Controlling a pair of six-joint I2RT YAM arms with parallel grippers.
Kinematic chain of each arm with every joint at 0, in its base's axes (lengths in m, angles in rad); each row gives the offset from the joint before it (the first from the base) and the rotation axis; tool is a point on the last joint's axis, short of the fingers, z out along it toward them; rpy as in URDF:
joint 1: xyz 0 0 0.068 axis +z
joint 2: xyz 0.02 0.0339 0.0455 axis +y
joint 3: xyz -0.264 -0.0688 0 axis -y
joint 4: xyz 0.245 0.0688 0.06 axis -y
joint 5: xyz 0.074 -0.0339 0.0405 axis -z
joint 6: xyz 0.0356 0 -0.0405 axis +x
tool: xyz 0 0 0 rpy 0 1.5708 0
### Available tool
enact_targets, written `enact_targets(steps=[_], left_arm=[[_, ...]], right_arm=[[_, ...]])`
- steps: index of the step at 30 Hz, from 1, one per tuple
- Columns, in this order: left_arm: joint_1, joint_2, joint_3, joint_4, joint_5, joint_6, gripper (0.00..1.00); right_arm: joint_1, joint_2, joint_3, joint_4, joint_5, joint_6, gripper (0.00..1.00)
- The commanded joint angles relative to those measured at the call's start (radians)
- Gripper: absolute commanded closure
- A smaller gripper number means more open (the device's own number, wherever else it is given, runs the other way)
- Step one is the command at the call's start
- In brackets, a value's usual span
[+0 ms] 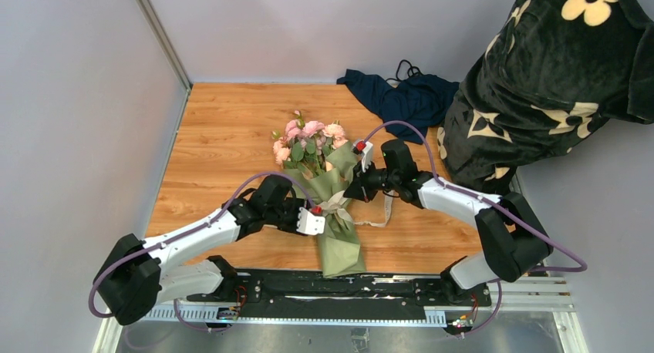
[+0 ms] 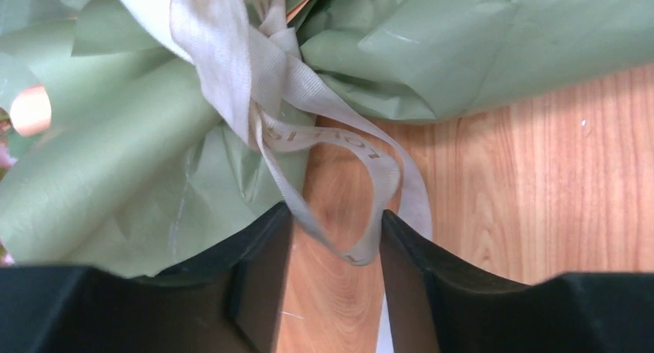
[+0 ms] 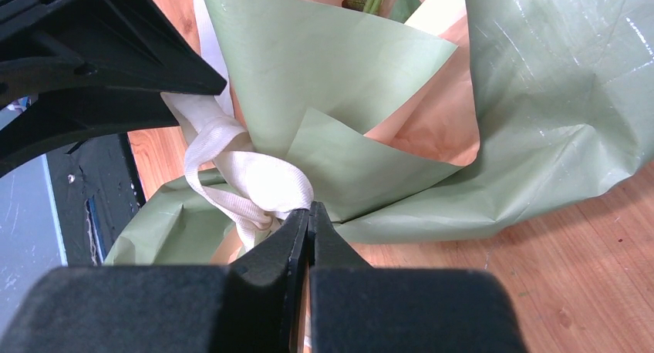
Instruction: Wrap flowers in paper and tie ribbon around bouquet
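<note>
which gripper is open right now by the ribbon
The left gripper: it stands apart, with a loop of ribbon hanging loose in the gap. The right gripper is shut on the ribbon at the knot.

Bouquet point(image 1: 340, 247) on table point(image 1: 224, 137), flowers point(image 1: 308, 133) at far end; ribbon point(image 1: 337, 205) around waist; left gripper point(image 2: 335, 245) left, right gripper point(image 3: 308, 222) right.

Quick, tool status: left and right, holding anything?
Left tool: open, a loop of the ribbon hangs in the gap, not pinched.
Right tool: closed at the ribbon knot; whether it pinches ribbon cannot be told.
</note>
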Motion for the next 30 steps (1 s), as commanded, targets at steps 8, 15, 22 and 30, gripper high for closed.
enact_targets(steps=[8,15,22,30], left_arm=[[0.051,-0.022,-0.037,-0.023,-0.103,0.088,1.0],[0.304,-0.056,-0.092,-0.144,-0.121,0.214,1.0],[0.422,-0.1,-0.166,-0.125,-0.132,0.261,1.0],[0.563,-0.121,-0.216,-0.111,-0.108,0.37,1.0]], right_arm=[[-0.066,-0.075,-0.095,-0.05,0.13,0.079,1.0],[-0.342,-0.238,-0.388,-0.058,0.166,0.256,1.0],[-0.453,-0.268,-0.404,-0.153,0.168,0.3,1.0],[-0.51,-0.295,-0.415,-0.187,0.169,0.3,1.0]])
